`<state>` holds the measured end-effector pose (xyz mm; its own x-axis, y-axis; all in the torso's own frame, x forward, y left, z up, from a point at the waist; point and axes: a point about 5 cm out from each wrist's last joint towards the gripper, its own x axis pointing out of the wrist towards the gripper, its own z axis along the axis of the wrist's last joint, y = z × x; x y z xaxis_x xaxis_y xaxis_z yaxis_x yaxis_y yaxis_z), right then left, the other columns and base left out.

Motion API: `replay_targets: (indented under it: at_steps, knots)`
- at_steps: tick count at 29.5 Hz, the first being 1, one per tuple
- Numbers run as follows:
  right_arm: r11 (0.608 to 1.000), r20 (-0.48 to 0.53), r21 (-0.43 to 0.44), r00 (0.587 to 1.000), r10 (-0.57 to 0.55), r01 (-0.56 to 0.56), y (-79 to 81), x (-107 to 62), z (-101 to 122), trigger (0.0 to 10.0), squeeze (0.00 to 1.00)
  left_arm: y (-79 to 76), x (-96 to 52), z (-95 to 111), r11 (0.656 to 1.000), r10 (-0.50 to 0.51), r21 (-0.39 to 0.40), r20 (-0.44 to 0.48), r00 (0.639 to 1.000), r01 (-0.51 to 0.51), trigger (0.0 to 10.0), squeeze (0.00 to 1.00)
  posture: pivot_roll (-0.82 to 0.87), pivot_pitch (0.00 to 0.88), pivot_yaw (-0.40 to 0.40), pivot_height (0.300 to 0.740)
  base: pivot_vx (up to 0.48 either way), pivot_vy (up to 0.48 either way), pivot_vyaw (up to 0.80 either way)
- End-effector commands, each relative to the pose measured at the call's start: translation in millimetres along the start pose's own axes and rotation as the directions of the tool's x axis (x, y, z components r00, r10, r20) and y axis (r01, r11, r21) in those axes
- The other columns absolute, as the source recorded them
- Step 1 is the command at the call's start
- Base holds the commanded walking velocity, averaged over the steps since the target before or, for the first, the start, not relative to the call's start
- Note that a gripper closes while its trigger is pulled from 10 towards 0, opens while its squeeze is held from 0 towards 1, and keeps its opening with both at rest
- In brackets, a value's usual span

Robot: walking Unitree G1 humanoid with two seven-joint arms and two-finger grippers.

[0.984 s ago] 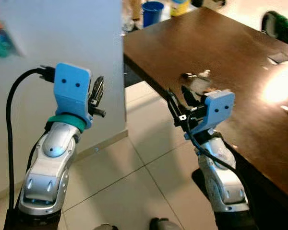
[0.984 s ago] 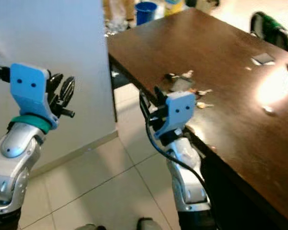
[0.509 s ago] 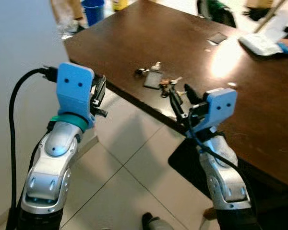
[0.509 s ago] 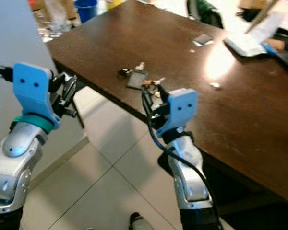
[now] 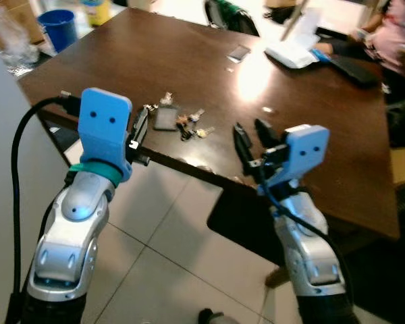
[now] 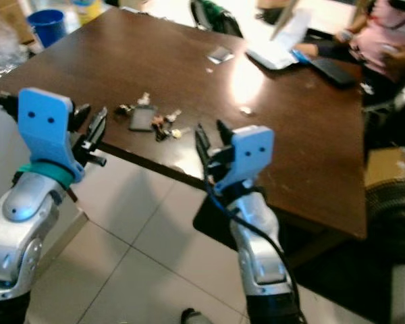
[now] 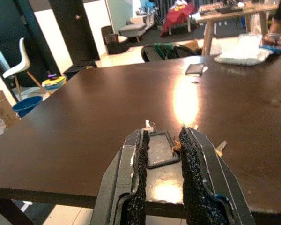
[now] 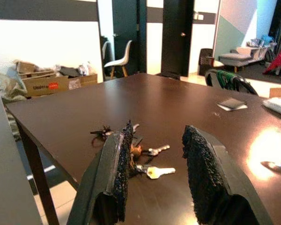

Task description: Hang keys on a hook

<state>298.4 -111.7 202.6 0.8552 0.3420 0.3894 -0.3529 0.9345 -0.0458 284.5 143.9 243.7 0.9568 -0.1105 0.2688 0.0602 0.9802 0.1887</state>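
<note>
We are holding both our arms up in front of us, bent at the elbow, with the black fingers pointing forward at a big dark brown table [image 5: 310, 121].

Our left gripper [image 7: 161, 154] is raised near the table's front edge. Its two fingers are standing a little apart, with a narrow gap between them, and they are holding nothing. Looking along them from the left wrist, we are seeing the keys [image 7: 158, 146] lying on the table just past the tips.

Our right gripper [image 8: 157, 154] is raised too, off to the right of the keys and close to the table edge. Its fingers are spread wide, and nothing is between them. From the right wrist we are seeing the keys lying flat on the wood beyond the fingers.

The keys are a small bunch with a dark flat tag [image 5: 165, 119], resting on the table near its front edge, between our two arms. Neither gripper is touching them.

Farther back a blue cup [image 5: 57, 28] is standing on the floor past the table's far left corner. A person [image 5: 391, 34] in pink is sitting at the far right side.
</note>
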Motion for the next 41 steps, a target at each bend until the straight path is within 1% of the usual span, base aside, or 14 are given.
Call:
replay_targets:
  at_steps: [1,7,35,40,41]
  knots:
    - [1.000,-0.021,-0.001,1.000,-0.011,0.011,-2.9,-3.5,-4.2,10.0,0.00,-1.0,-0.9,-2.3,1.000,-0.001,0.005,-0.004,1.000,0.001,10.0,0.00,0.09,0.063,0.091,0.740,0.000,0.000,-0.80]
    - [1.000,-0.011,-0.008,1.000,-0.004,0.004,-1.7,-3.3,-3.0,10.0,0.00,-1.5,-0.6,-1.7,1.000,-0.003,0.017,0.006,1.000,0.003,10.0,0.00,0.09,0.063,0.092,0.740,0.452,0.000,0.00]
    - [1.000,-0.017,-0.010,1.000,0.009,-0.009,0.0,-3.3,-5.1,10.0,0.00,-5.0,-1.6,-3.3,1.000,-0.026,0.013,0.007,1.000,0.026,10.0,0.00,0.09,0.049,0.089,0.740,0.469,0.000,0.00]
    - [1.000,-0.022,-0.004,1.000,0.006,-0.006,0.0,-3.1,-6.3,10.0,0.00,-7.0,-2.1,-4.1,0.999,-0.042,0.012,0.003,0.999,0.042,10.0,0.00,0.09,0.046,0.090,0.740,0.466,0.000,-0.80]
    - [1.000,-0.022,-0.005,1.000,0.007,-0.008,0.1,-2.9,-6.3,10.0,0.00,-8.7,-2.4,-6.0,0.998,-0.059,-0.001,-0.016,0.998,0.059,10.0,0.00,0.09,0.046,0.090,0.740,0.000,0.000,-0.80]
